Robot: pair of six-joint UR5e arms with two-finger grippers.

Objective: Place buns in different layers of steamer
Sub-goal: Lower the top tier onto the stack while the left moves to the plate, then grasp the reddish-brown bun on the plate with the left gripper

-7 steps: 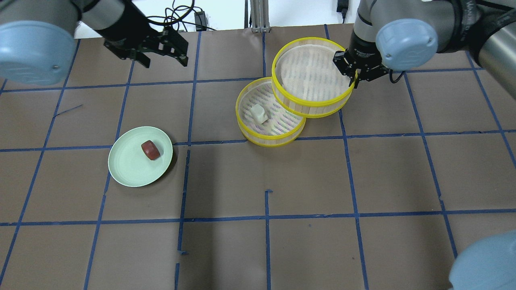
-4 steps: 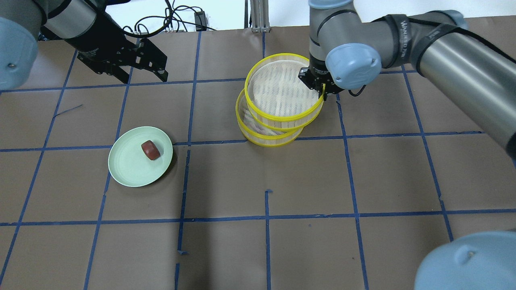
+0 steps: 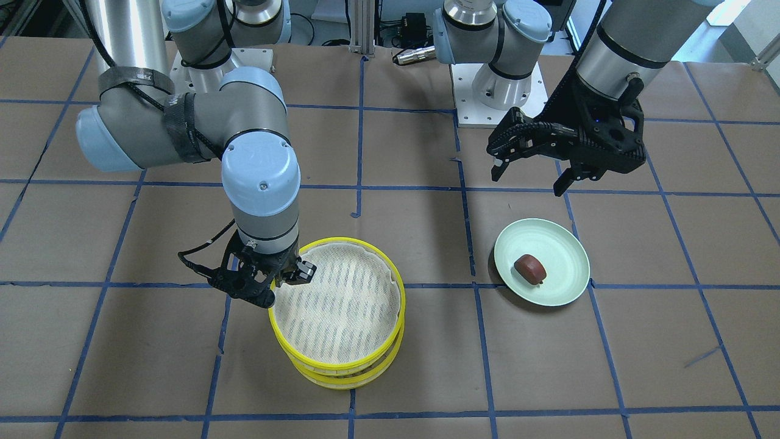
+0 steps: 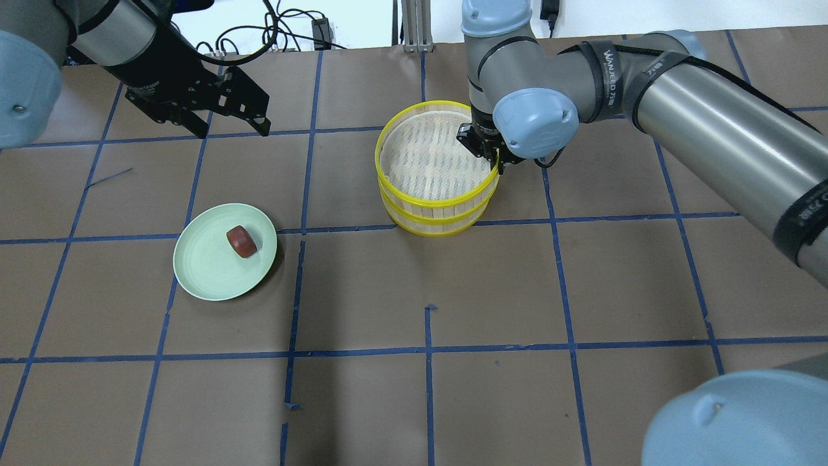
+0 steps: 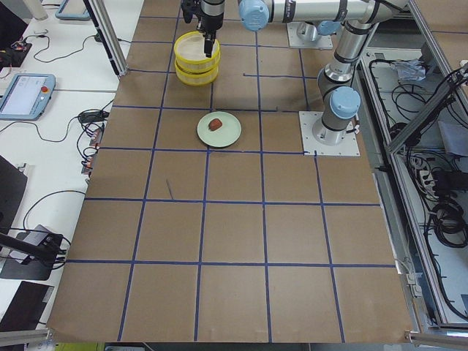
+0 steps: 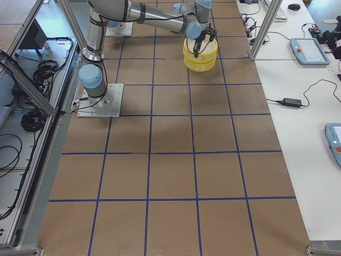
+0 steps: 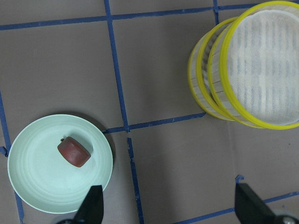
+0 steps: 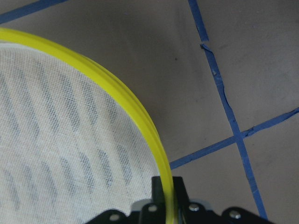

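The upper steamer tray (image 4: 427,155) is a round, shallow hoop with a bright yellow rim, pale slatted sides and a white mesh lining striped by the slats beneath. The right claw (image 4: 495,162) is clenched on its rim, one finger inside the hoop and one outside. The right wrist view shows this best: the yellow rim runs straight down between the two black fingers (image 8: 161,186), with the weave of the mesh clear on the inner side. Directly under the claw's tray is the lower steamer tray (image 4: 440,223), of the same make. From overhead the two look nearly lined up, while the left wrist view shows the upper one set a little to one side. Whether it is fully seated cannot be told. The right arm reaches across the table with its forearm low and its wrist turned straight down over the rim. The left claw (image 4: 233,129) hangs raised over the brown paper table (image 4: 582,278) with its blue tape grid, tilted downward, fingers spread wide and holding nothing. Below it, in its own camera, lies the pale green plate (image 4: 207,272), smooth and round. On the plate is the reddish-brown bun (image 4: 242,241), a puck shape resting tilted, nearer one fingertip (image 7: 92,205) than the other. The stacked trays lie well off to that claw's other side.
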